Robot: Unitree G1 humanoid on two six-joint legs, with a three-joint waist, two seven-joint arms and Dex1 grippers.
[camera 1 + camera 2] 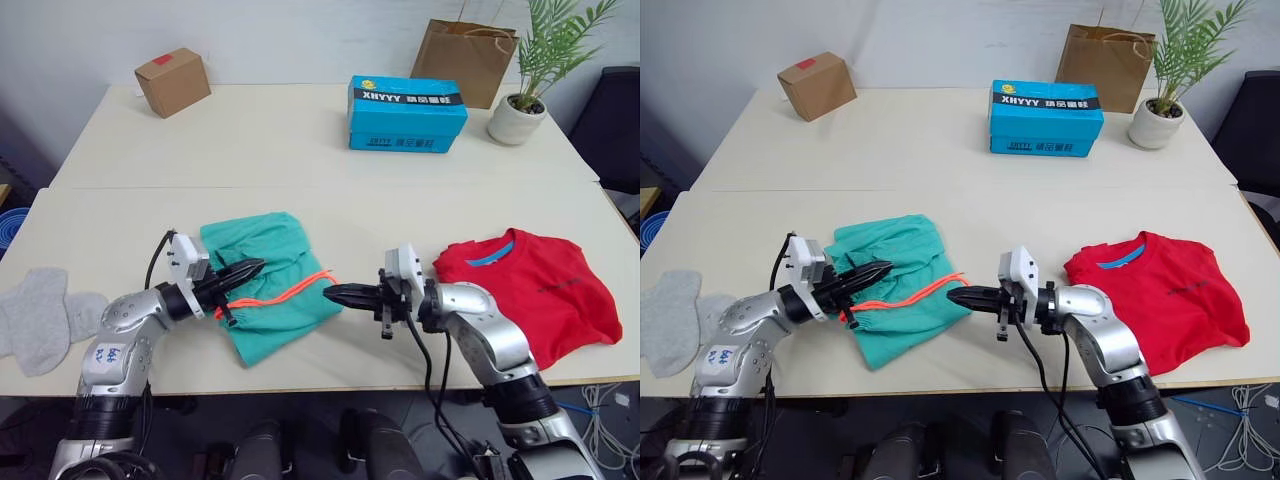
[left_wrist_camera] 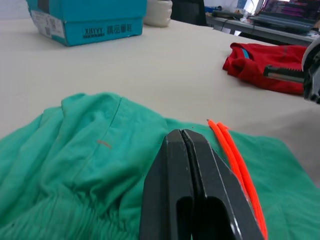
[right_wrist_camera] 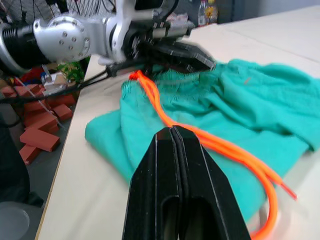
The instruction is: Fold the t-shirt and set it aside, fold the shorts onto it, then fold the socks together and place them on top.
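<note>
Teal shorts (image 1: 268, 284) under left gripper (image 1: 256, 268) (fingers together).

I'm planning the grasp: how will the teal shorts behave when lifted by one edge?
The shorts lie rumpled in soft folds, so they will probably droop and unfold. They look like thin fabric, so likely light. The loose orange drawstring may dangle and snag.

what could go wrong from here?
1. The drawstring lies loose across the shorts between the shut left gripper and shut right gripper; a finger could snag it.
2. The t-shirt looks loosely folded and may spread.
3. The socks lie at the table's edge.
</note>
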